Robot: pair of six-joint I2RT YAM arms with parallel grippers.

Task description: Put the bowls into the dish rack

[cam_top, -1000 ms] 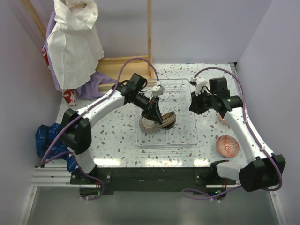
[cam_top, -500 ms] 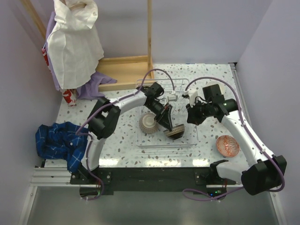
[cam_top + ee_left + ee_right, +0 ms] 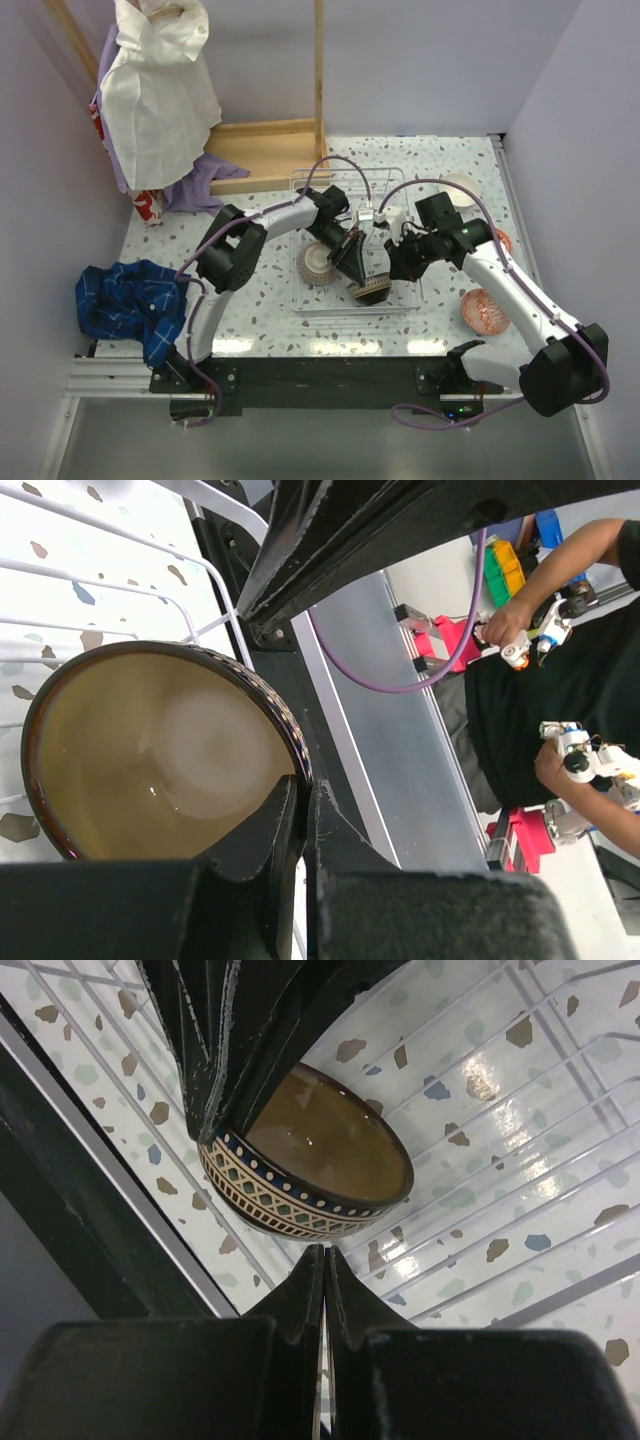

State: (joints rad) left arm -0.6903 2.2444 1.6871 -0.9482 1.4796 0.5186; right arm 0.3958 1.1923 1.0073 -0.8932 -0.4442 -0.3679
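Observation:
The wire dish rack (image 3: 346, 175) stands mid-table. My left gripper (image 3: 357, 268) is shut on the rim of a brown bowl (image 3: 373, 291) with a patterned outer wall, holding it tilted over the rack's front right part. In the left wrist view the gripper (image 3: 305, 785) pinches the bowl (image 3: 160, 750) at its rim. My right gripper (image 3: 392, 268) is shut and empty. In the right wrist view it (image 3: 323, 1250) sits just under the bowl's patterned wall (image 3: 290, 1205). A pale bowl (image 3: 318, 263) stands in the rack. A pink bowl (image 3: 486, 310) and a white bowl (image 3: 460, 186) sit on the table at right.
A wooden frame (image 3: 265, 145) stands behind the rack, with white cloth (image 3: 160, 80) hanging at back left and purple cloth (image 3: 205, 180) below it. A blue cloth (image 3: 125, 300) lies at the left edge. An orange bowl (image 3: 501, 240) peeks out behind my right arm.
My left gripper has carried the brown bowl toward the rack's front right. My right arm has swung left and down toward that bowl.

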